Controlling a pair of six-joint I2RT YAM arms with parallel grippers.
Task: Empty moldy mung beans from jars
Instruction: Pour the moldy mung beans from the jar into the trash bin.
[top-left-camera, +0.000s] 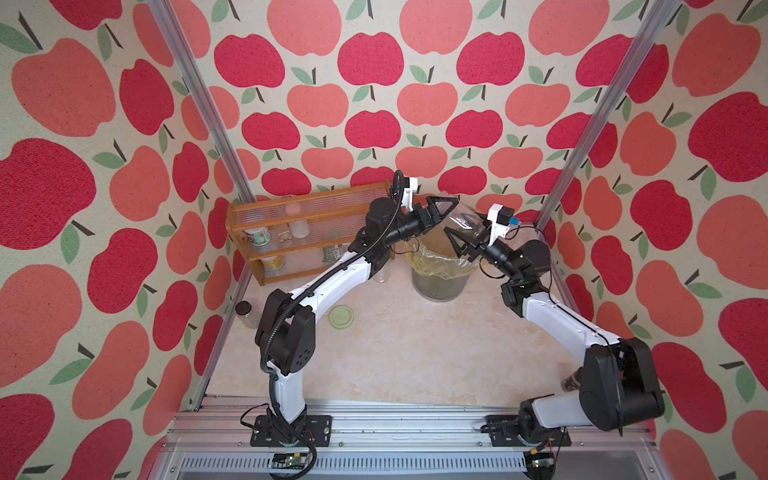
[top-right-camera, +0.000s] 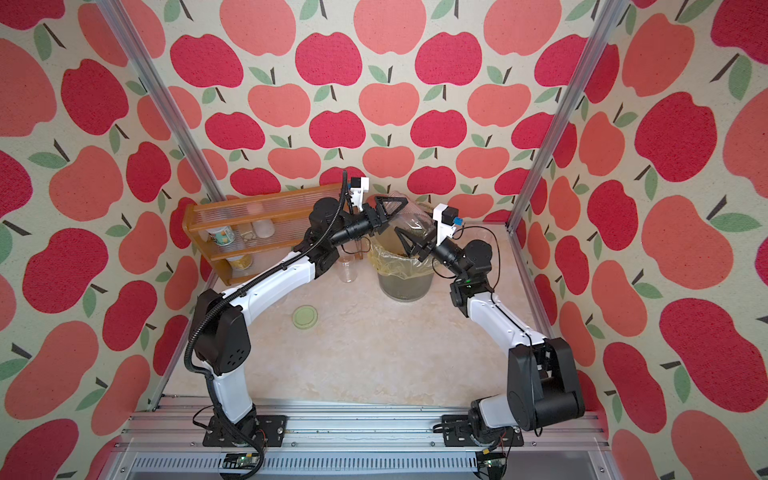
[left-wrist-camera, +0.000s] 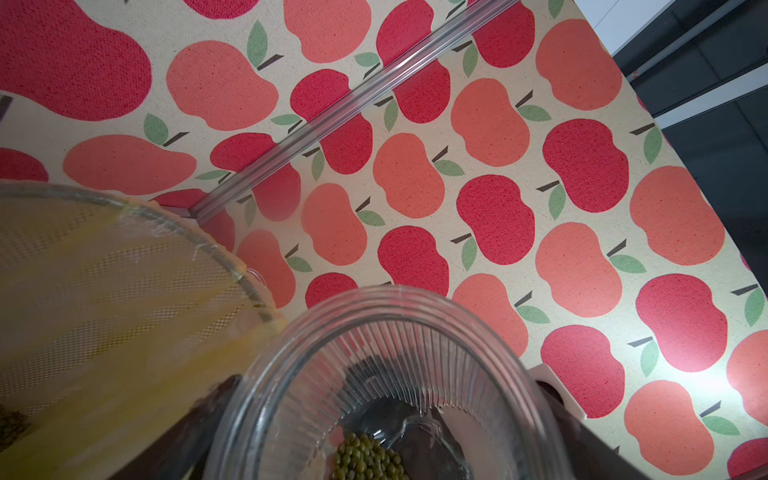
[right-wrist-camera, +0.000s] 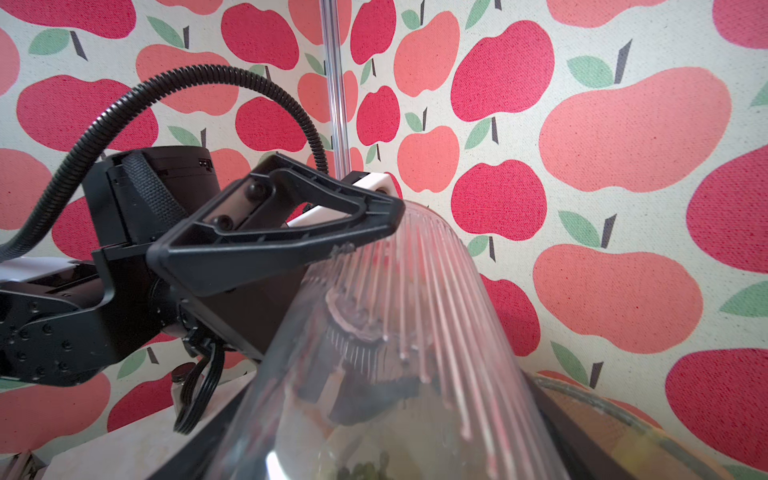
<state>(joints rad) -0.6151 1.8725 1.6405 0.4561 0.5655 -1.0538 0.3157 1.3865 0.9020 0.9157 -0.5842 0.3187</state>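
On the far left, by the wall, stands a small jar with a dark brown cap. It is not part of the job. Next to it is a wooden rack with tubs on its shelves. A pale green round lid lies flat on the pale table, away from any jar. A short clear cylinder jar stands upright just behind the left arm. It looks empty.

In the middle, both arms meet over a round mesh bin with a yellow bag inside. Between them hangs a squat ribbed glass jar, up in the air and tipped over the bin. The left claw has its jaws set wide around one end of the glass jar. I cannot tell if they squeeze it or just sit beside it. A small heap of dull green mung beans is inside the glass jar. More beans lie at the bottom of the bin.

On the right, the right claw comes up from below. The glass jar sits between its jaws, and I think this claw is holding it.

The step in hand looks like passing the jar from the left claw to the right one, not yet the pouring. Next, the glass jar likely needs a bigger tip or a little shake, so the beans drop out. Its mouth must stay over the bin, or beans will land on the table. The right claw must grip tight, because glass is heavy and slippery.
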